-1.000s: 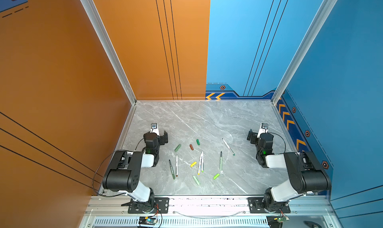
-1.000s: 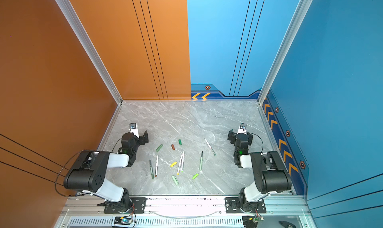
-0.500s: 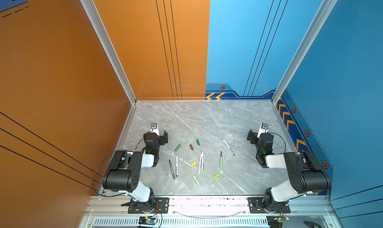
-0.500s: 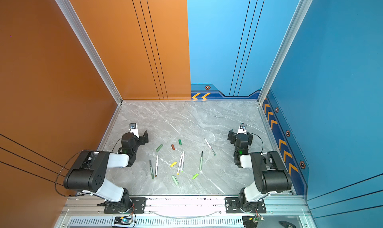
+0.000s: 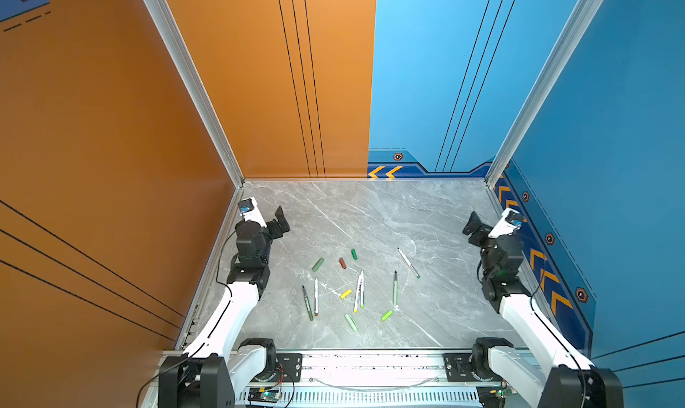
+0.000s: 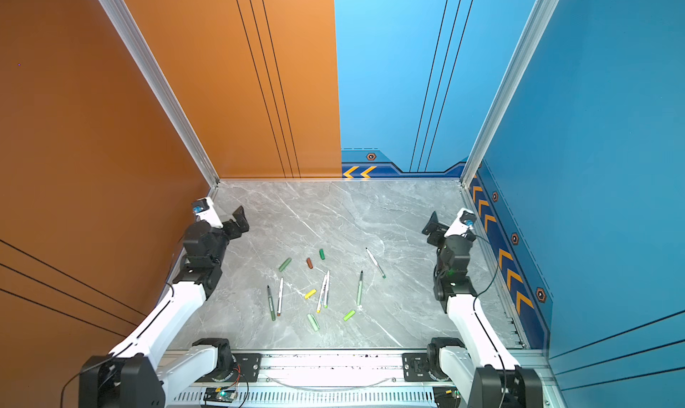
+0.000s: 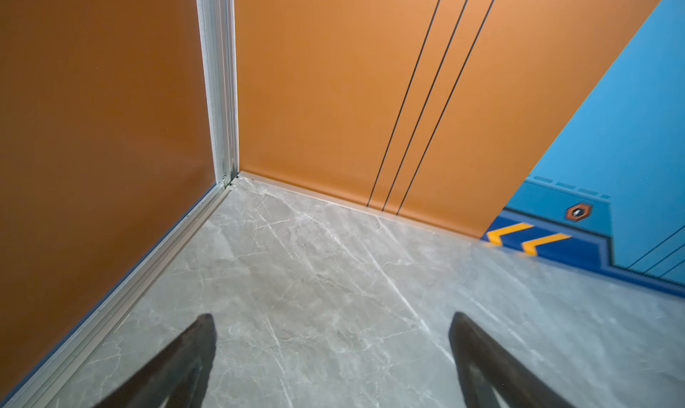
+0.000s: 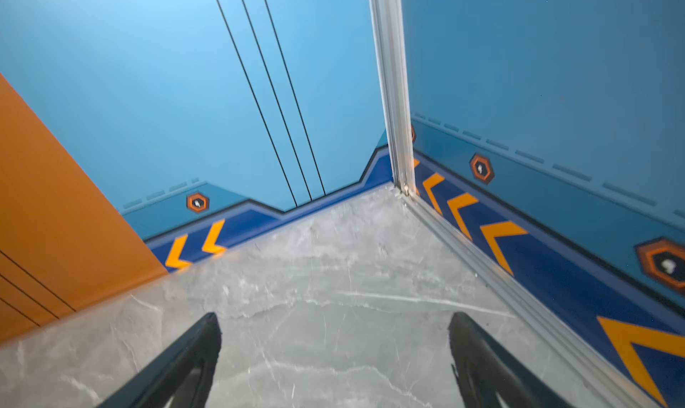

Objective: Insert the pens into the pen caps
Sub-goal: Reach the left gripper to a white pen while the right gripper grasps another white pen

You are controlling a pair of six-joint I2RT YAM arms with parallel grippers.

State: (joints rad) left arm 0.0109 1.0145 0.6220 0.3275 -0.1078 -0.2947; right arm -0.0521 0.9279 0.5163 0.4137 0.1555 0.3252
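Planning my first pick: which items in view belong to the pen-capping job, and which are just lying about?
Belongs: olive pen, sage pen, brown-ended pen, yellow-ended pen, lime-ended pen, green-ended pen; brown cap, yellow cap, lime cap, pale green cap, dull green cap, dark green cap.
Lying about: circuit board on the front rail.

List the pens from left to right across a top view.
olive pen → brown-ended pen → yellow-ended pen → lime-ended pen → sage pen → green-ended pen
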